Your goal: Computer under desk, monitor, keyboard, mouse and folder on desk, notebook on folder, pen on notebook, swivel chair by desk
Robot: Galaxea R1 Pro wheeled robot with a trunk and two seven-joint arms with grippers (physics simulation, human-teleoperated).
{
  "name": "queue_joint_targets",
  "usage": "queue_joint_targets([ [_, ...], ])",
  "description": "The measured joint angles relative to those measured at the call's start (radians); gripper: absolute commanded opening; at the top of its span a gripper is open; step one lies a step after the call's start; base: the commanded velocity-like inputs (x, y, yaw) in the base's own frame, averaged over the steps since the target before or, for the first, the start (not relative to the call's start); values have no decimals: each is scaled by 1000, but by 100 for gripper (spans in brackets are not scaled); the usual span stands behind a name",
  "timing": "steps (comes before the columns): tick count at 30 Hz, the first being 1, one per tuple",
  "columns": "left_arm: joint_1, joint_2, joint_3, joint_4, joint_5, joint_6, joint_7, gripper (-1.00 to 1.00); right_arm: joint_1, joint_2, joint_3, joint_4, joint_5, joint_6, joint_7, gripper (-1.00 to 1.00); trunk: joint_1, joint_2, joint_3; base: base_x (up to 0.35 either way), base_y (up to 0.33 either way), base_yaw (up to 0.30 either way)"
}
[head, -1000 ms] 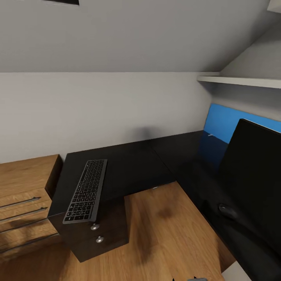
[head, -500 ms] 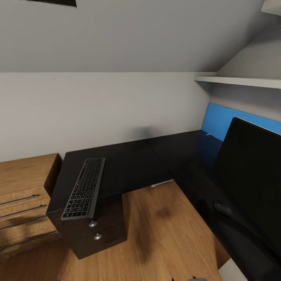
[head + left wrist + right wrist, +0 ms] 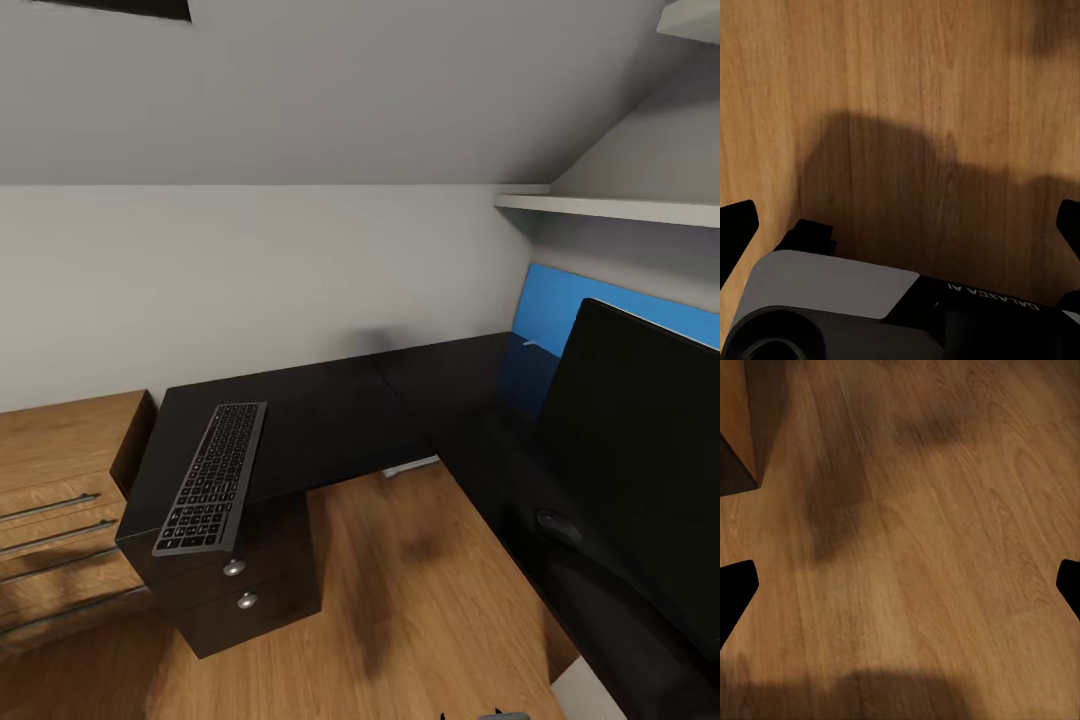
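The keyboard point(image 3: 211, 478) was laid on the desk point(image 3: 340, 420) at its left end, well apart from the monitor point(image 3: 640, 450). Both claws point(image 3: 900, 225) point(image 3: 900, 585) were spread, released and empty, above the wood floor point(image 3: 420, 610).

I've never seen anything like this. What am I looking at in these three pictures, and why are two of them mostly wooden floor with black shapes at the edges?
These are simulator renders from a wheeled robot with two arms. The big picture comes from a camera on its head, looking down at an L-shaped black desk in a bedroom corner. A keyboard lies near the desk's end, above the drawer unit, far from the monitor, which stands on the other wing. A small dark mouse sits at the monitor's foot. Beside the desk is a light-wood dresser.

The other two pictures come from cameras on the wrists, pointing at the wooden floor. The black shapes are the fingertips of the left gripper and right gripper, spread wide, holding nothing.
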Motion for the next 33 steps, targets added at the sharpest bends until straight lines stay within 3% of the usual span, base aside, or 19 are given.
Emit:
queue_joint_targets([
  [14, 0, -2, -5, 0, -1, 0, -2, 100, 0, 3, 0, 1, -2, 0, -1, 100, 0, 0, 0, -1, -1, 32],
  [24, 0, -3, -9, 0, -1, 0, -2, 100, 0, 4, 0, 2, -2, 0, -2, 100, 0, 0, 0, -17, -10, 250],
  [33, 0, -3, -10, 0, -1, 0, -2, 100, 0, 4, 0, 2, -2, 0, -2, 100, 0, 0, 0, -193, -139, 246],
])
